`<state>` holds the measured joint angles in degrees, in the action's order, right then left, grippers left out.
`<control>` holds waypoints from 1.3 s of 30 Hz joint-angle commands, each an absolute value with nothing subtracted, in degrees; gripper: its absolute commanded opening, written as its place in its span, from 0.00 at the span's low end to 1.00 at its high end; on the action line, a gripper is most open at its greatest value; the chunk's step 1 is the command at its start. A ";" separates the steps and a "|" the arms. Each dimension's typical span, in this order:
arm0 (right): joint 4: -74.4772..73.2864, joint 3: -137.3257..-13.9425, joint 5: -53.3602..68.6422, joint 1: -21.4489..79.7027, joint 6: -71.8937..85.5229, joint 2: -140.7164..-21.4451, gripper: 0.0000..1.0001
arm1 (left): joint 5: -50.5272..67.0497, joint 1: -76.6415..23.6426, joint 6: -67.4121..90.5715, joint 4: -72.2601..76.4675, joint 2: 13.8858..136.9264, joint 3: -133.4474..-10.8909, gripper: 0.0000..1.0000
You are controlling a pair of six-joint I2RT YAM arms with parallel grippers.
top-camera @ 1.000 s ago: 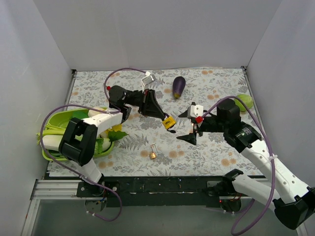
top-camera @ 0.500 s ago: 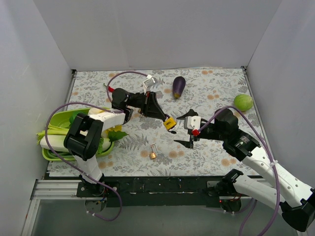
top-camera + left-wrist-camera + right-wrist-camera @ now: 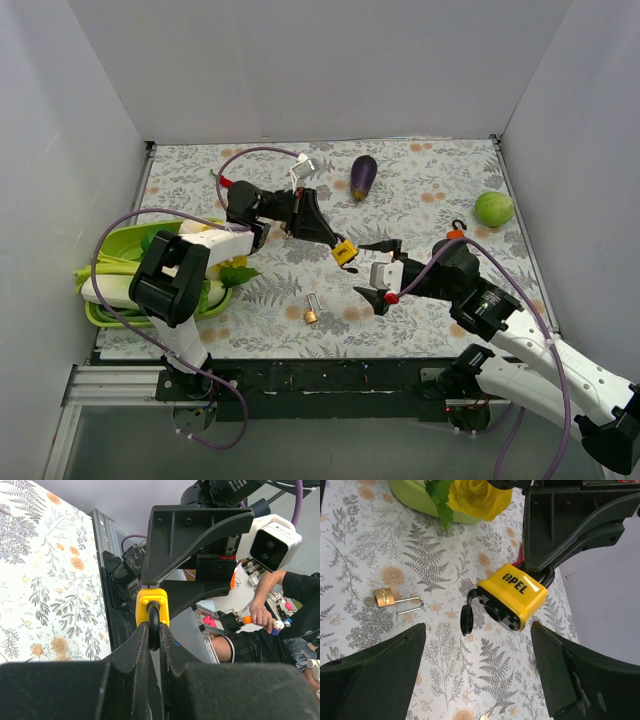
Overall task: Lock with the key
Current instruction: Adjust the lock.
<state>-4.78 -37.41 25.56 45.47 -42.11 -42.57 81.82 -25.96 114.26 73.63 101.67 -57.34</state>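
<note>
Obs., both arms over the middle of the floral tablecloth (image 3: 430, 190)

- Left gripper (image 3: 335, 243): jaws almost together, pinching the black shackle (image 3: 154, 622) of the yellow padlock (image 3: 345, 251). The lock hangs clear of the cloth, roughly mid-table.
- Padlock attitude: the long axis runs from the shackle, up at the far-left end, down to the keyhole face at the near-right end, and is tilted rather than plumb. From the right wrist camera the keyhole end faces the lens. Its black dust cap hangs open to the left of the hole. The top face has black lettering ending "PEL".
- Right gripper (image 3: 366, 268): fingers spread wide and holding nothing. It sits just right of the padlock, pointing left at it. From its own camera one finger shows on each side of the lock's lower end, both apart from it.
- Small brass padlock (image 3: 312, 312): flat on the cloth, near side of the yellow one, well apart from both grippers, shackle pointing to the far side.
- I cannot make out a key for certain in any view.
- Elsewhere: eggplant (image 3: 363, 176) at the far middle, round green fruit (image 3: 493, 208) by the right wall, green tray (image 3: 95, 318) of vegetables at the left edge under the left arm
</note>
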 commanded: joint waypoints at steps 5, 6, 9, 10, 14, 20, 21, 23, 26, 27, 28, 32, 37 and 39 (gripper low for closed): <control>2.37 -36.56 23.90 45.79 -46.23 -42.27 0.83 | 79.89 -26.28 151.79 96.77 97.03 -56.43 0.00; 2.55 -36.65 24.17 45.79 -45.97 -42.28 0.83 | 79.89 -26.28 151.70 96.68 96.94 -56.43 0.00; 2.64 -36.91 24.69 45.79 -46.23 -42.63 0.80 | 79.72 -26.63 151.61 96.50 96.77 -55.99 0.00; 2.64 -37.00 24.70 45.79 -46.23 -42.97 0.79 | 79.80 -26.72 151.61 96.50 96.68 -55.99 0.00; 2.20 -36.91 25.40 45.79 -47.72 -43.77 0.76 | 79.81 -27.25 151.44 96.33 96.59 -56.34 0.00; 1.23 -37.00 25.84 45.79 -48.51 -44.30 0.66 | 79.80 -27.51 151.52 96.24 96.33 -55.81 0.00; 0.62 -37.09 25.93 45.79 -48.69 -44.38 0.65 | 79.80 -27.51 151.52 96.15 96.24 -55.64 0.00; 0.35 -37.18 26.45 45.79 -49.22 -44.12 0.61 | 79.80 -27.68 151.44 96.07 96.24 -55.55 0.00; 0.26 -37.44 26.72 45.79 -49.48 -44.12 0.57 | 79.89 -27.77 151.17 95.98 96.24 -55.63 0.00; 0.18 -37.53 26.72 45.79 -49.57 -44.30 0.56 | 79.89 -27.86 151.08 95.80 96.41 -55.63 0.00; 0.18 -37.62 26.98 45.79 -49.57 -44.30 0.56 | 79.98 -27.95 151.00 95.80 96.42 -55.55 0.00; 0.09 -38.67 27.77 45.79 -48.34 -45.00 0.55 | 79.80 -28.48 150.30 95.01 96.33 -55.11 0.00; 0.44 -39.99 28.30 45.79 -44.48 -46.05 0.55 | 79.63 -28.83 149.50 93.87 96.33 -54.49 0.00; 0.61 -40.25 28.30 45.79 -43.51 -46.40 0.55 | 79.63 -29.00 149.24 93.78 96.33 -54.49 0.00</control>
